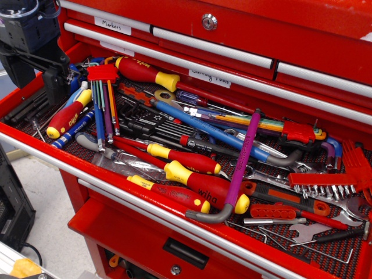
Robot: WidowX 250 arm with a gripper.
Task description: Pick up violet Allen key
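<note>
The violet Allen key (244, 160) lies in the open red drawer, right of centre. Its magenta-violet shaft runs from the back down toward the front rail. Its bare grey curved short end (206, 217) rests by the drawer's front edge. It lies across red-and-yellow screwdrivers (200, 186) and over a long blue hex key (215, 132). My black gripper (38, 81) hangs over the drawer's far left end, well away from the violet key. Its jaws stand apart and hold nothing.
A red-holder set of multicolour hex keys (103, 96) fans out near my gripper. Several screwdrivers, wrenches (325, 224) and a red bit holder (322, 180) crowd the drawer. Closed drawers with silver handles (232, 55) rise behind. The front rail (116, 189) borders the drawer.
</note>
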